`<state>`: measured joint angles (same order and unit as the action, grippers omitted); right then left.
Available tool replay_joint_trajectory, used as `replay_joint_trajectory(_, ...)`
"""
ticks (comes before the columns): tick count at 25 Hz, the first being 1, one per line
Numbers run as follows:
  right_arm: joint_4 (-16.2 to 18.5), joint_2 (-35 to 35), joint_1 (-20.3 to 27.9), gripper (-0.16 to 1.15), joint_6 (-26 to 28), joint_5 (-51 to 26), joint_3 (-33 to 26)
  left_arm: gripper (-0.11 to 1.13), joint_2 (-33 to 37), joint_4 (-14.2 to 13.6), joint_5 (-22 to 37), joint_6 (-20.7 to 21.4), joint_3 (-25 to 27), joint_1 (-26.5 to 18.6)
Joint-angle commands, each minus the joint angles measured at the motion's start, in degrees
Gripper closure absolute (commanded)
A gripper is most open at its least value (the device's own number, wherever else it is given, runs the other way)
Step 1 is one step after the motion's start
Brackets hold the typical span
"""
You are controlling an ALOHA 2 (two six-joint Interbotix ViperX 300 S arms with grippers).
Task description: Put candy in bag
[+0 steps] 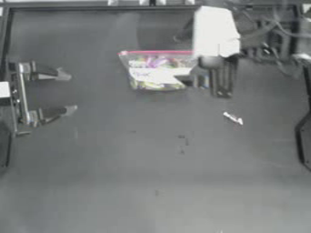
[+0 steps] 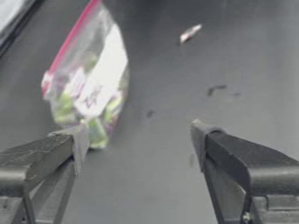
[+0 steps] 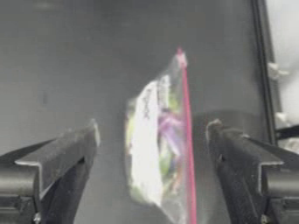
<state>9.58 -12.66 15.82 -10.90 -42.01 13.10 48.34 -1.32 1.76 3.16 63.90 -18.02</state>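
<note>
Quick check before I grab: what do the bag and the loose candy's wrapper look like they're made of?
The bag: thin clear glossy plastic film, likely; sweets show through, and a pink-red strip runs along its mouth. The candy: whitish wrapper, plastic or paper, too small to tell. Both end effectors are open.

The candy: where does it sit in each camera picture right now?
Top view: the candy lies on the table, right of centre, below the bag.
Left wrist view: candy on the table beyond the bag.
Right wrist view: not visible.
Shared landmark: the bag's pink strip.
</note>
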Motion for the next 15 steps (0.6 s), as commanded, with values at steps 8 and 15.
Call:
replay_joint_trajectory(8,-2.7,8.6,2.5,-0.02,-6.1,-4.1,-11.9,0.03,-0.1,-0.1,-0.2,0.3,0.4,-2.5)
replay_joint_trajectory(15,-4.3,14.7,2.6,-0.02,-9.3,-6.5,-18.2,0.03,0.1,-0.2,-0.3,0.3,1.1,-4.0)
